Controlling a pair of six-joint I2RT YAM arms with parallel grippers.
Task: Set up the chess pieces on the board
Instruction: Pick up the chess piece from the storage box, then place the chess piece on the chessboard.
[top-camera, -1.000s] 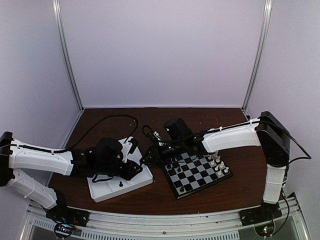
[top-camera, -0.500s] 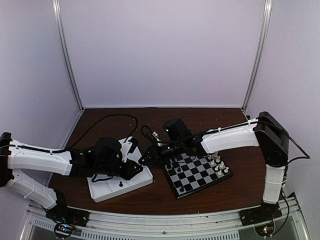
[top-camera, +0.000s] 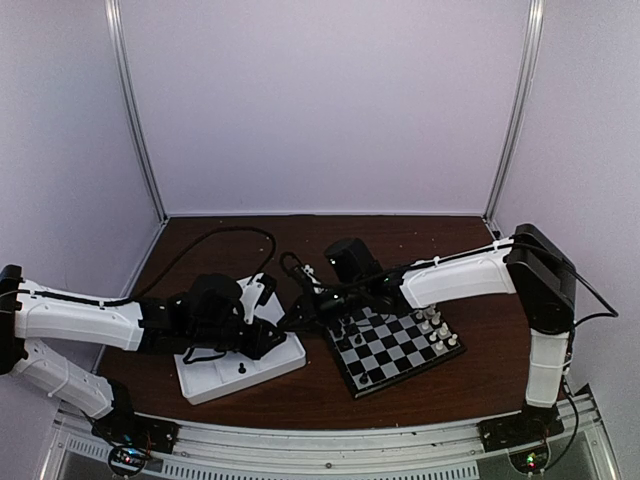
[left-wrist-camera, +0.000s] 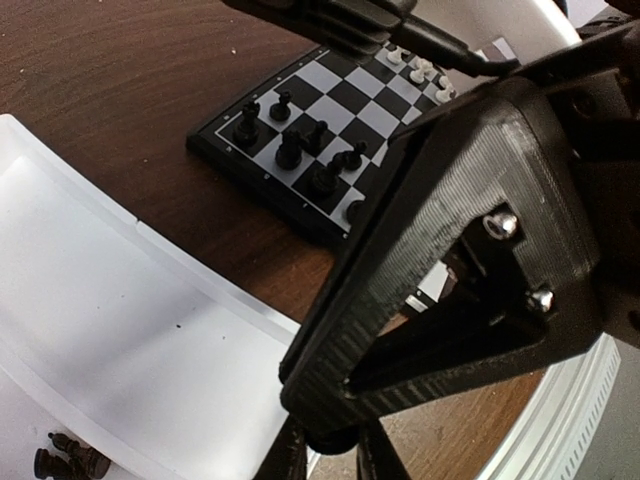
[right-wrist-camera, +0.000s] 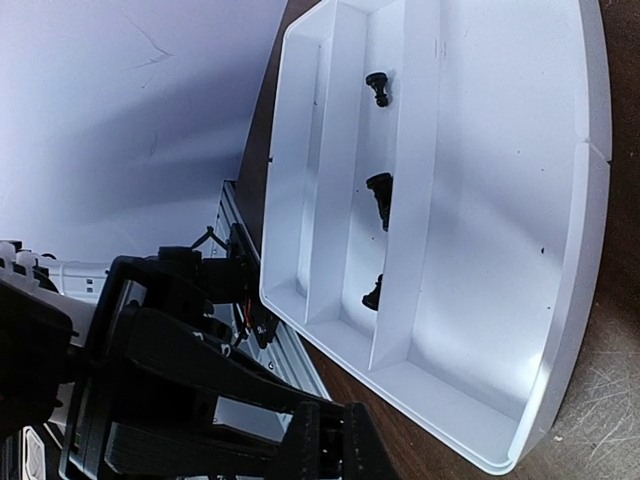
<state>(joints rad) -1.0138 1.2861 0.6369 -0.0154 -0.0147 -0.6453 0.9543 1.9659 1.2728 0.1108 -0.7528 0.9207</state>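
Chess pieces stand on the board, others in tray

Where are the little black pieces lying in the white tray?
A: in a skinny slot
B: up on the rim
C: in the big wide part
A: the black chess pieces lie one after another along a narrow channel of the white tray, while its wide compartment next to them holds none and nothing sits on the rim.

Soft, even, slightly dim light; overhead view grainy, wrist views sharper, mild glare.
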